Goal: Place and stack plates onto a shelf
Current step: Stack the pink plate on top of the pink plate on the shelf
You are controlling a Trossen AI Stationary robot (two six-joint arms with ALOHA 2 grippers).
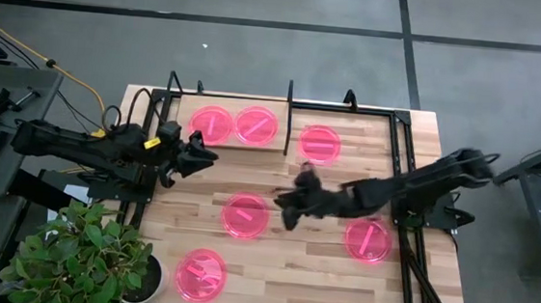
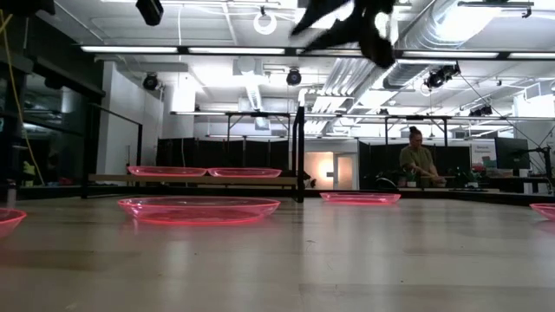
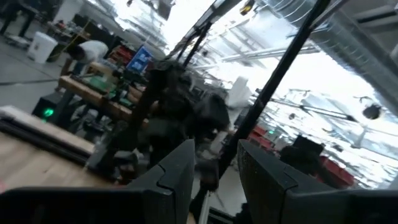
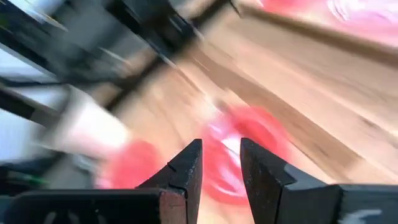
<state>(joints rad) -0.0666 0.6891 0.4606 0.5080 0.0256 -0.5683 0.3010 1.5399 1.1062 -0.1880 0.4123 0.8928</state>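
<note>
More than six pink plates show in the high view. Two lie side by side on the shelf (image 1: 224,146): one plate (image 1: 212,125) and its neighbour (image 1: 256,125). Flat on the tabletop are a plate (image 1: 319,144) right of the shelf, a middle plate (image 1: 246,215), a right plate (image 1: 368,241) and a near plate (image 1: 201,274). The near plate is in a stack with at least one more. My left gripper (image 1: 204,154) hovers just off the shelf's near edge, open and empty (image 3: 216,168). My right gripper (image 1: 288,209) hangs open and empty, high above the table (image 2: 351,22), beside the middle plate (image 4: 239,146).
A potted plant (image 1: 84,253) stands at the table's near left corner. Black frame tubes (image 1: 404,172) run along the table's right side and far edge. Bare wood lies between the near plate and the right plate. A person (image 2: 419,160) stands in the room behind.
</note>
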